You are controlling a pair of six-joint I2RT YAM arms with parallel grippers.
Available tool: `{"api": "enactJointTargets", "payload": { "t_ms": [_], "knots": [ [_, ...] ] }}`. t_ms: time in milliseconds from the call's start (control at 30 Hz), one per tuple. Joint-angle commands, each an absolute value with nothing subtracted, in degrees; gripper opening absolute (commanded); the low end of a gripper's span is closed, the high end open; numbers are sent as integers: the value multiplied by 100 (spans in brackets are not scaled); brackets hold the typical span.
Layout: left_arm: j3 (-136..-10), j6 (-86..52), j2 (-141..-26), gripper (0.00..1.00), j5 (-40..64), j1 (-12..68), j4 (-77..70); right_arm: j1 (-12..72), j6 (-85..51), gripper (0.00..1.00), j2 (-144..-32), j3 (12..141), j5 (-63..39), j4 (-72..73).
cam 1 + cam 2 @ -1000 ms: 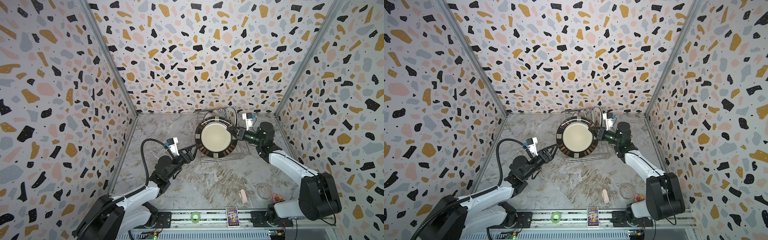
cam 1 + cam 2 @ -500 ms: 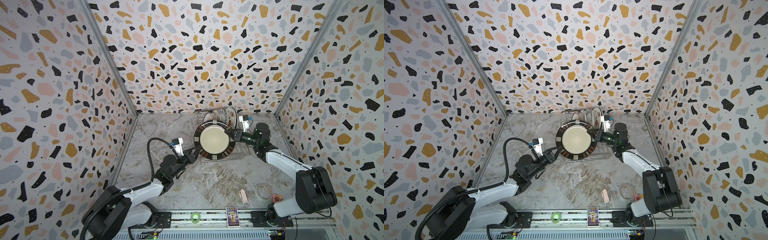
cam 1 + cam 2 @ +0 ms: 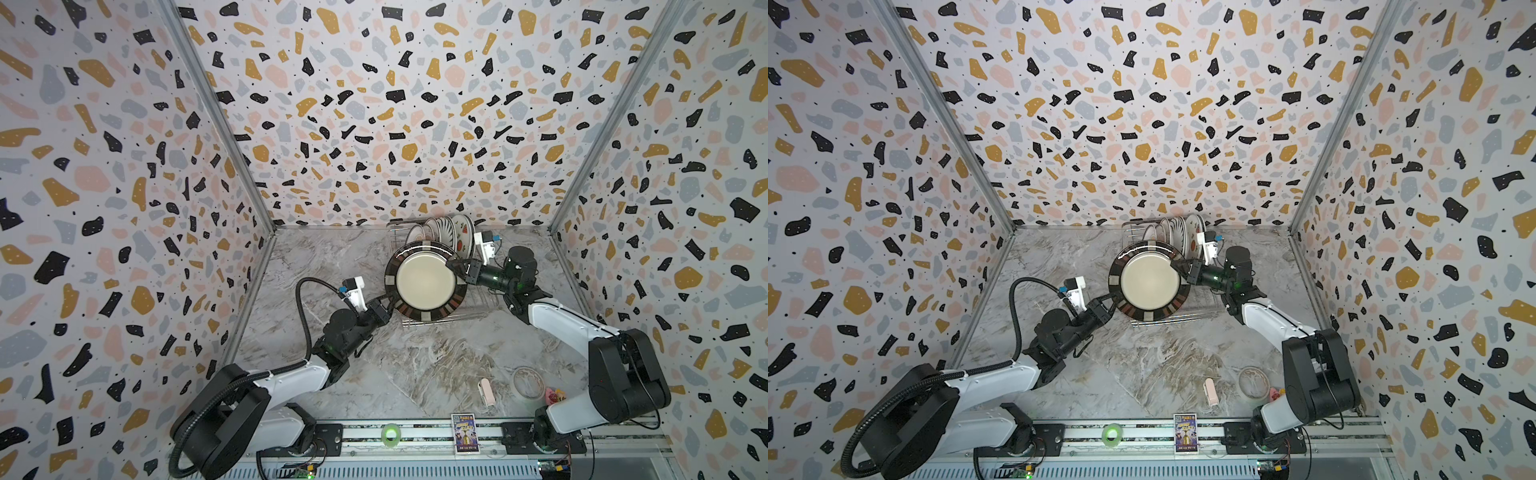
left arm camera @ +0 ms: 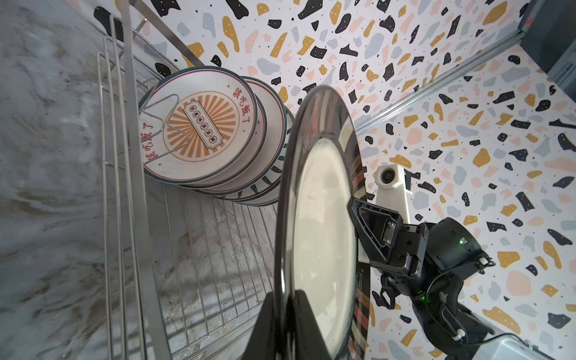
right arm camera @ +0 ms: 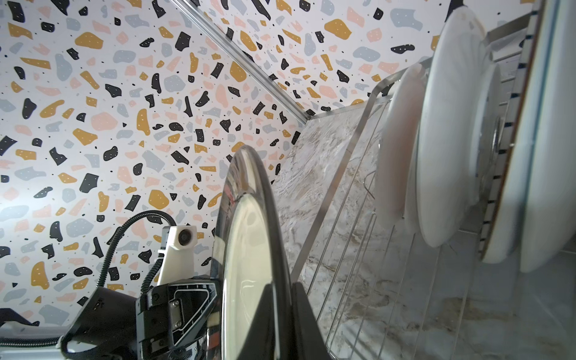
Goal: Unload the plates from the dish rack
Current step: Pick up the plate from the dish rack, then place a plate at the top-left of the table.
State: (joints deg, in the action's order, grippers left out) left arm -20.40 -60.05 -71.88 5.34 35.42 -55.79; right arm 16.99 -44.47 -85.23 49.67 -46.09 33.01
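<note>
A big plate (image 3: pixel 424 280) (image 3: pixel 1148 280) with a cream middle and a dark brown patterned rim hangs upright over the front of the dish rack (image 3: pixel 471 316) (image 3: pixel 1202 313). My right gripper (image 3: pixel 451 264) (image 5: pixel 282 293) is shut on its right rim. My left gripper (image 3: pixel 388 300) (image 4: pixel 288 299) is shut on its lower left rim. Several more plates (image 3: pixel 451 232) (image 3: pixel 1179 230) stand in the rack's back half, the front one an orange-sunburst plate (image 4: pixel 199 131). The right wrist view shows their white backs (image 5: pixel 445 156).
Near the front right of the marble table lie a translucent tape roll (image 3: pixel 528 382), a small pink object (image 3: pixel 485 390) and a small toy (image 3: pixel 555 395). A card (image 3: pixel 464 432) and a green ring (image 3: pixel 390 434) sit on the front rail. Walls close in three sides.
My left gripper has come down to the plate's lower left rim and shut on it. The right gripper, holding the plate, has come down slightly.
</note>
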Motion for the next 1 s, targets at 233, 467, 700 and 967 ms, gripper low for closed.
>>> {"api": "enactJointTargets", "payload": {
  "t_ms": [233, 467, 700, 967],
  "knots": [
    [-2077, -5886, -6967, 0, 280, 3604, -6063, 1810, -4405, 12, -8391, 5248, -4779, 3690],
    [-2074, -6041, -6917, 0, 368, 3604, -6222, 1825, -4338, 30, -8411, 5291, -4854, 3696],
    [-1989, -6402, -6962, 0, 349, 3565, -6577, 1825, -4212, 68, -8387, 5302, -4784, 3592],
    [-2055, -6522, -6852, 0, 418, 3434, -6625, 1815, -3822, 98, -8110, 5283, -4023, 3025]
  ]
}}
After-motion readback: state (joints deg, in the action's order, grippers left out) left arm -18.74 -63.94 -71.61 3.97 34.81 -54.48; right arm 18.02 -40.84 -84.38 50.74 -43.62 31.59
